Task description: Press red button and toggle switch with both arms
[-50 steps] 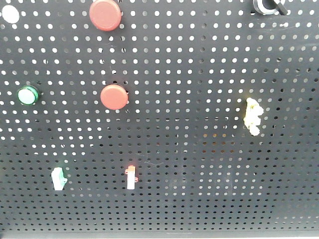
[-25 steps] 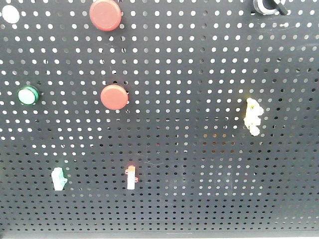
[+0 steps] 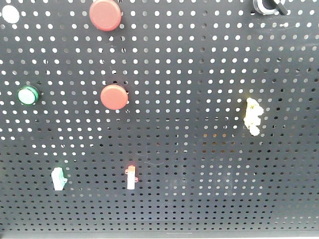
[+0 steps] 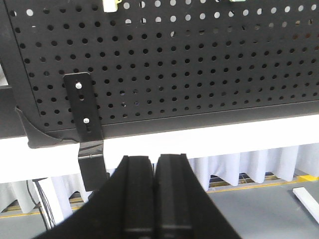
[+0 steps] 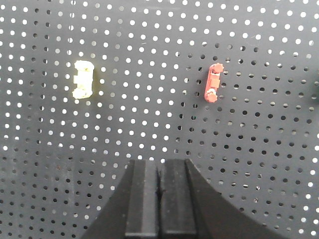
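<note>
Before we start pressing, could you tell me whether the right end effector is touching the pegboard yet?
No, the right end effector, fingers closed together, sits short of the pegboard in its wrist view.

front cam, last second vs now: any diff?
No visible change. The two red buttons, green button, the lower switches and the yellow part sit where they were on the pegboard; no claw enters the front view.

The red button [image 3: 105, 14] is round and matte, mounted at the top left of the pegboard, its top edge cut by the frame. The toggle switch [image 3: 131, 177] sits lower, red-tipped, upright.
</note>
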Available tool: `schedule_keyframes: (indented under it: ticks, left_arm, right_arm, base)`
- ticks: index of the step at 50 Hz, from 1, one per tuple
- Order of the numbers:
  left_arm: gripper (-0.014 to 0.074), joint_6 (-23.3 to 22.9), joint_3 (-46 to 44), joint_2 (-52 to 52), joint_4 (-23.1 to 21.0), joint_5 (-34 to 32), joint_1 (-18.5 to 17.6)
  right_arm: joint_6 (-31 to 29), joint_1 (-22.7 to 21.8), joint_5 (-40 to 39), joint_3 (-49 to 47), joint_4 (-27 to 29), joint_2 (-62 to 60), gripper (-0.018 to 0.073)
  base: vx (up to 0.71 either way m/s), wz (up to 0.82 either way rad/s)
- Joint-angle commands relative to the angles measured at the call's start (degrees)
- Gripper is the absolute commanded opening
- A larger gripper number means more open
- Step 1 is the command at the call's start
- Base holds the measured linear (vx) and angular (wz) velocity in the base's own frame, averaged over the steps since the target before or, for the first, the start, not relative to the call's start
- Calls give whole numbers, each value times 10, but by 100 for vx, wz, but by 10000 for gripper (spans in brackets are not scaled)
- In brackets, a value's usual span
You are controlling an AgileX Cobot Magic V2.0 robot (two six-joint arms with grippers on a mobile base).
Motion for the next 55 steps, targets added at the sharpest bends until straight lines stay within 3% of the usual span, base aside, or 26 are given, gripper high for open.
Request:
schedule_keyframes:
  ticks: [1,21,25,29,36,39,42,51,55]
  left_arm:
    - [2,-6,19,-9,1,-50,1]
    - [2,-6,19,-9,1,-50,1]
    - [2,-6,19,-9,1,-50,1]
    - [2,-6,19,-9,1,-50,1]
    - [2,-6,19,-9,1,-50,1]
    - [2,-6,19,-9,1,-50,1]
    - [2,-6,19,-9,1,-50,1]
    - [2,-6,19,-9,1,-50,1]
    - [2,-6,19,-9,1,-50,1]
  right_arm:
    - [-1,-4,-35,-17,3,7,-3]
    - [-1,-4,-35,-17,2,7,-3]
    - [13,-5,-33,-17,-39,7,-3]
    - [105,-5,3,-17,-166,7,-3]
    - [413,-5,15,19,-398,5,-3]
    - [490,-5,-14,57,-458,1,-3]
    - [522,-5,-50,102,-483,-7,-3]
    - [525,-5,-134,217,-470,-54,-3]
    - [525,-5,-108,214,-458,-51,-3]
  base:
    - [0,0]
    - [0,0]
    - [0,0]
    - [0,0]
    - [0,0]
    - [0,0]
    - [0,0]
    - [0,0]
    - [0,0]
